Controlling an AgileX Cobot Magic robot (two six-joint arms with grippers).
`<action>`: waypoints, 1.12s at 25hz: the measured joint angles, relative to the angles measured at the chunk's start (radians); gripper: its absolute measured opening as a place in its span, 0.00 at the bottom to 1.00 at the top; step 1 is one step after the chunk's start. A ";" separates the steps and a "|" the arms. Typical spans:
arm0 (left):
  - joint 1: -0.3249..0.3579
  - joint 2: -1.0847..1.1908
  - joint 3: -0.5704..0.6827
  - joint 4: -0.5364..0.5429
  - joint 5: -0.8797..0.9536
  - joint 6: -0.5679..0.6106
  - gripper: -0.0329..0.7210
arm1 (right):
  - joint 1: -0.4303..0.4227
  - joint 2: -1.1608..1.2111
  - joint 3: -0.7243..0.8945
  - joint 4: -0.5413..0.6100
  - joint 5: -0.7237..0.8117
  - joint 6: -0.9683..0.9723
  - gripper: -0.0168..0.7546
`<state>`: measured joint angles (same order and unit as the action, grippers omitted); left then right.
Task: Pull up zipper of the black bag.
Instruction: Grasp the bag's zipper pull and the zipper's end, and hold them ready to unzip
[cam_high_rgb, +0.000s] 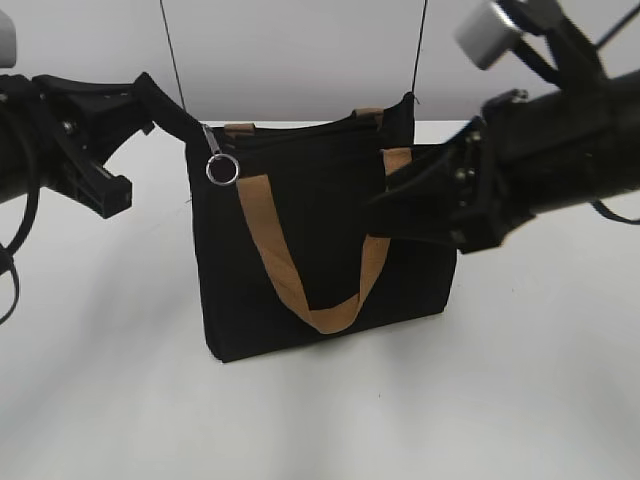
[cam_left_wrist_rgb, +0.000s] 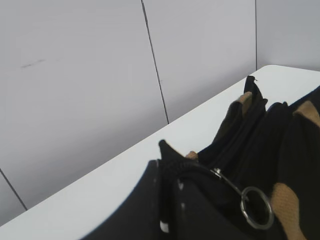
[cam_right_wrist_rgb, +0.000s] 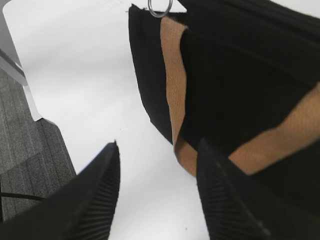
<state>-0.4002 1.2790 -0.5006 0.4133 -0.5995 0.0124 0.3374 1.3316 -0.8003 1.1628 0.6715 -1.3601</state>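
The black bag (cam_high_rgb: 310, 220) stands upright on the white table, with a tan handle (cam_high_rgb: 290, 285) hanging down its front. The zipper (cam_high_rgb: 213, 143) is a silver slider at the bag's top left corner, and its ring pull (cam_high_rgb: 221, 169) dangles below. My left gripper (cam_high_rgb: 180, 118) is shut on the bag's top left corner, just beside the slider. In the left wrist view its jaws (cam_left_wrist_rgb: 172, 172) pinch black fabric, with the slider (cam_left_wrist_rgb: 216, 173) and ring (cam_left_wrist_rgb: 257, 207) close by. My right gripper (cam_high_rgb: 380, 205) is open and empty in front of the bag's right half (cam_right_wrist_rgb: 157, 150).
Two thin black seams run up the wall behind the bag. A grey wall stands behind the table (cam_high_rgb: 320, 420). The right wrist view shows the table's edge (cam_right_wrist_rgb: 30, 105) and grey carpet below it.
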 joint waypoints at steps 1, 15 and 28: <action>0.000 0.000 0.000 0.000 0.000 -0.001 0.04 | 0.018 0.046 -0.033 0.003 -0.001 -0.007 0.53; 0.000 0.000 0.000 0.000 -0.002 -0.003 0.04 | 0.152 0.441 -0.439 0.007 -0.005 -0.039 0.53; 0.000 0.000 0.000 0.000 -0.003 -0.004 0.04 | 0.153 0.495 -0.487 0.032 0.015 -0.040 0.40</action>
<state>-0.4002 1.2790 -0.5006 0.4133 -0.6023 0.0086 0.4904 1.8268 -1.2871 1.1945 0.6860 -1.4001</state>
